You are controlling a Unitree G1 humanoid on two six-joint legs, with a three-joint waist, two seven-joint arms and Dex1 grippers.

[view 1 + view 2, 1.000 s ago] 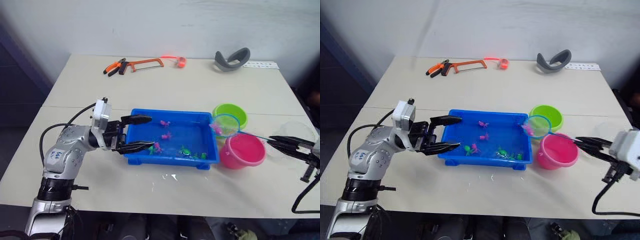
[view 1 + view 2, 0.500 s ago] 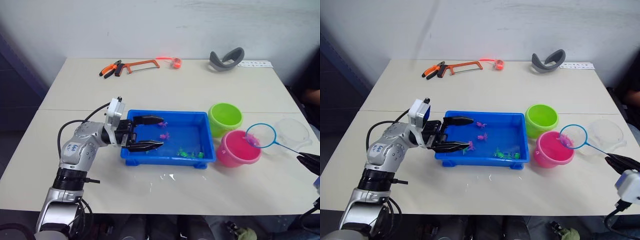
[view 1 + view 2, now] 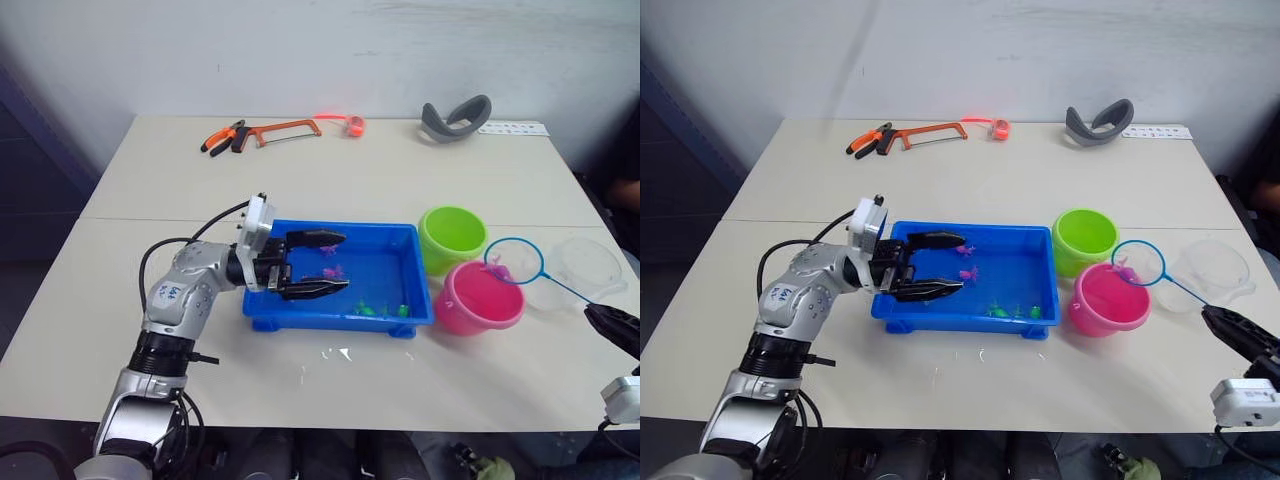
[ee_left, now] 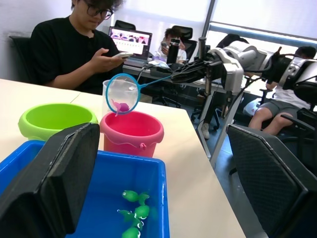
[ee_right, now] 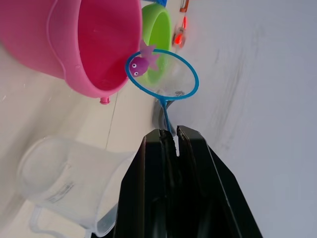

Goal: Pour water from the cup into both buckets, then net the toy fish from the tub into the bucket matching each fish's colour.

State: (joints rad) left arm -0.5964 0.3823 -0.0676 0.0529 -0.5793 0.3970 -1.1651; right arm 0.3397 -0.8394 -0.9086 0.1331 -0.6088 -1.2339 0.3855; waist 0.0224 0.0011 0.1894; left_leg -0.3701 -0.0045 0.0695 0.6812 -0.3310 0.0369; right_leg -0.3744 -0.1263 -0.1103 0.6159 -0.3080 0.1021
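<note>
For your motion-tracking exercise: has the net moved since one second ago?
Yes. The net went from over the tub's right end, across the pink bucket, to its far-right rim.

The round blue-rimmed net (image 3: 1138,263) with a little pink toy fish (image 5: 140,64) in it has moved from over the blue tub's corner to over the pink bucket's (image 3: 1104,301) far edge. The left hand (image 3: 940,265) has reached further over the blue plastic tub (image 3: 1010,247).

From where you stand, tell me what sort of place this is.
Probably an office or lab workroom: a pale work table with a hacksaw and pliers, and in the left wrist view a seated person by a laptop.
</note>
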